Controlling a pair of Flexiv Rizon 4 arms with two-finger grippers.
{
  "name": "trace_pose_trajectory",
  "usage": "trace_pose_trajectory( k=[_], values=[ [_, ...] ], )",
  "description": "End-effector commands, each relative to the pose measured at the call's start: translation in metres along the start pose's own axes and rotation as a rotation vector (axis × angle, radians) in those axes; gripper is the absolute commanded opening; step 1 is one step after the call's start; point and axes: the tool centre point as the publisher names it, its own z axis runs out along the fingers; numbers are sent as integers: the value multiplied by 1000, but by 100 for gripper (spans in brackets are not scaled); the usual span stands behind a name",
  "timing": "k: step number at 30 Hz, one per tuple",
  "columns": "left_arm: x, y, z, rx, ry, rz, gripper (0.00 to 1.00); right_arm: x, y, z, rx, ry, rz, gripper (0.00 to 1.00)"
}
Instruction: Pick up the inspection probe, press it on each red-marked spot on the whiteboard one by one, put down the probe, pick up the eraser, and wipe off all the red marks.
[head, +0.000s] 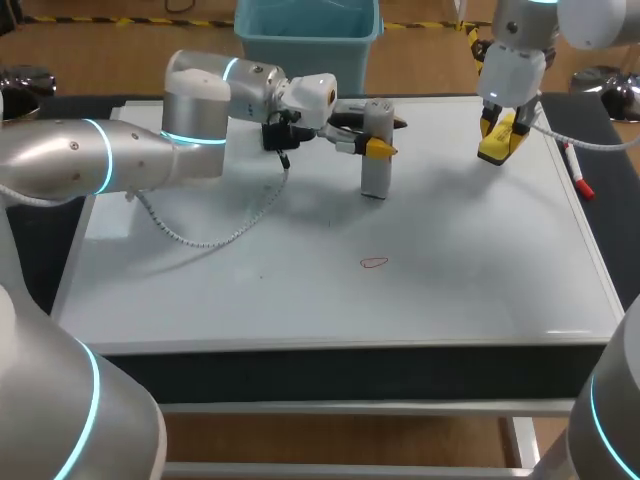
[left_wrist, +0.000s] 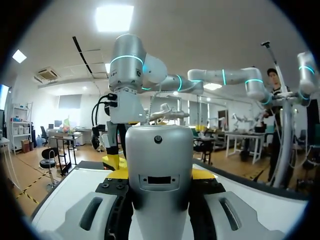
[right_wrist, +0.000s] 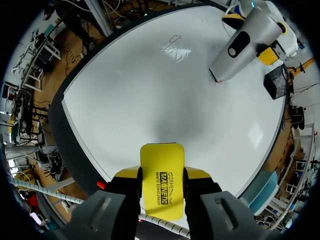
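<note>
The left pincer (head: 378, 135) is clamped on the grey probe (head: 375, 175), upright on the whiteboard (head: 300, 300). The right pincer (right_wrist: 162, 175) grips the yellow eraser (right_wrist: 161, 200) above the board; a red mark (head: 373, 263) lies mid-board.

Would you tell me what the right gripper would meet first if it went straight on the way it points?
Probably bare whiteboard: the right gripper, shut on the yellow eraser, points down at an unmarked patch. The red mark and the probe lie well off that line.
</note>
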Motion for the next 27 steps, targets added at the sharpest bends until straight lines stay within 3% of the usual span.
trace_pose_trajectory(
  k=[1,27],
  values=[
    [-5,2,-1,7,11,-2,0,1,-1,-1,2,2,-2,0],
    [0,2,-4,0,2,-17,0,1,-1,-1,2,2,-2,0]
  ],
)
